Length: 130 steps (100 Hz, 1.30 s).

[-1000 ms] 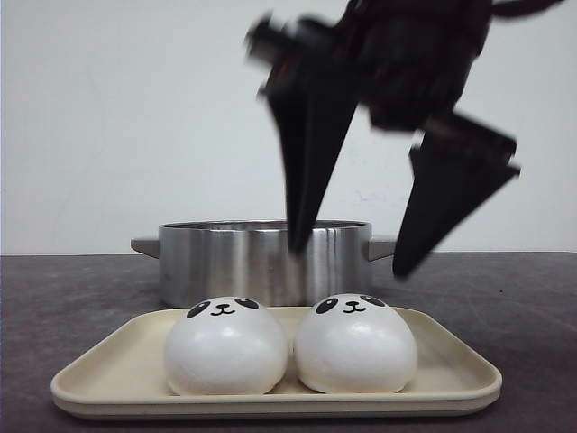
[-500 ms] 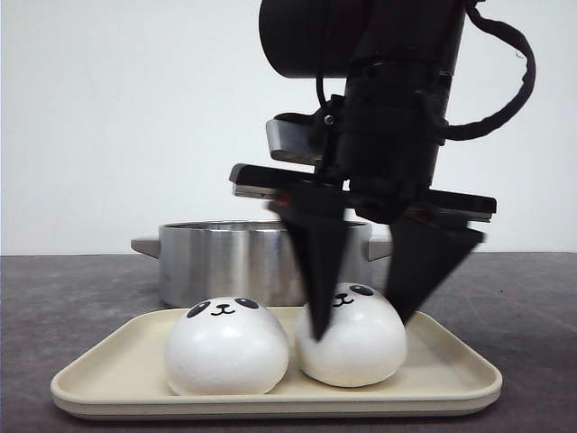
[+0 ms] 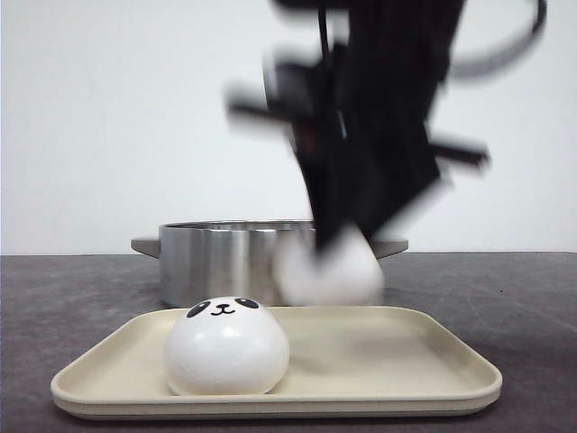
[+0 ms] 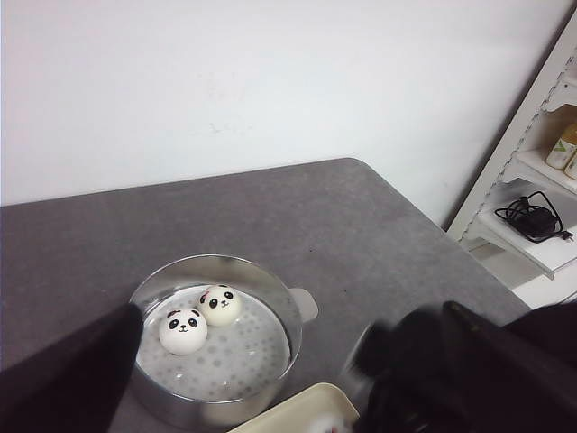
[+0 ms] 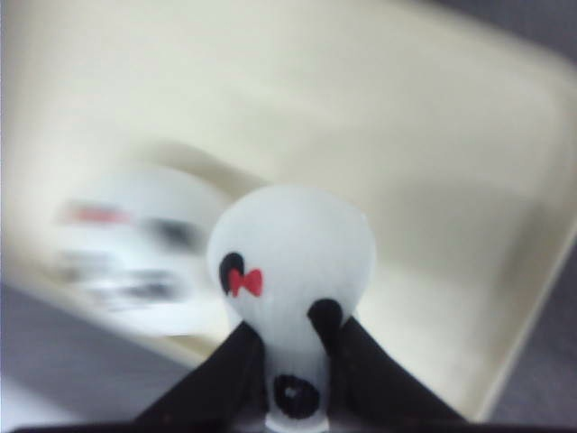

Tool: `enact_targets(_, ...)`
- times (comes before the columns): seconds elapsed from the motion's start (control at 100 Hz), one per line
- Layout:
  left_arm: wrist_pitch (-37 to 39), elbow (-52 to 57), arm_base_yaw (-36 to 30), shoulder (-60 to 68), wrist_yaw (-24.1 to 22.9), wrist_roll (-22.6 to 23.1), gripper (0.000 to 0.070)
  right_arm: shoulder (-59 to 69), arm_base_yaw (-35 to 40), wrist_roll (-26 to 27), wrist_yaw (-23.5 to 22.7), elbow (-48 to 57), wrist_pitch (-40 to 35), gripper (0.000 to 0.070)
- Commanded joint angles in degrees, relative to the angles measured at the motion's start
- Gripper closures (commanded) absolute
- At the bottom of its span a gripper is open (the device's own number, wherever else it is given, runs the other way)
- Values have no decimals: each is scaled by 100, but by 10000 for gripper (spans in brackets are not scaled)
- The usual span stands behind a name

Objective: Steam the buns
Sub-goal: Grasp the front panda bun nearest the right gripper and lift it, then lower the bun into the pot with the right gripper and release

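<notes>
My right gripper (image 3: 338,244) is blurred with motion and shut on a white panda bun (image 3: 329,269), held just above the cream tray (image 3: 397,347) in front of the steel pot (image 3: 216,262). In the right wrist view the fingertips (image 5: 243,347) pinch this bun (image 5: 293,244), which has a red bow, over the tray (image 5: 433,135). A second bun (image 3: 225,347) sits on the tray's left half. Two more buns (image 4: 183,330) (image 4: 219,304) lie inside the pot (image 4: 216,260). My left gripper (image 4: 290,311) hovers high above the pot, fingers wide apart and empty.
The pot has side handles (image 3: 144,245) and stands behind the tray on the dark grey table (image 3: 81,298). A white shelf unit (image 4: 541,180) with a cable stands beyond the table's right edge. The right arm (image 4: 424,370) shows blurred in the left wrist view.
My right gripper came down around the right-hand bun, shut on it and has lifted it off the tray, up and back toward the pot. The left bun has not moved.
</notes>
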Motion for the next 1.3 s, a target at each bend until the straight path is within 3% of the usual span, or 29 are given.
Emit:
enact_targets(0.0,76,144,-42,50,-83,39,65,-149,68,-240,136,470,157,692)
enact_targets(0.2,157,144,-42,153,-116,42,65,120,-654,-1010,341,1735,212,693)
enact_targets(0.33,157,144,-42,210,-116,42,65,726,-1268,-1233,-101,2218,210,693)
enact_targets(0.43,153,142,-42,260,-116,42,65,1255,-1617,-1362,-404,2317,348,693)
enact_targets(0.84,20,142,-42,315,-140,35,65,2979,-2072,-1668,-522,2317,407,688)
enact_targets(0.9,-70,142,-42,315,-146,31,65,3032,-2087,-1659,-494,2317,424,629)
enact_targets(1.01,-133,142,-42,315,-219,31,65,3038,-2085,-1661,-494,2317,538,371)
enact_targets(1.07,-107,142,-42,315,-251,33,65,3038,-2087,-1659,-492,2317,573,280)
enact_targets(1.19,-111,142,-42,319,-254,31,65,3038,-2111,-1637,-492,2323,476,210)
enact_targets(1.29,-118,133,-42,341,-254,15,65,3038,-2122,-1635,-494,2326,354,199)
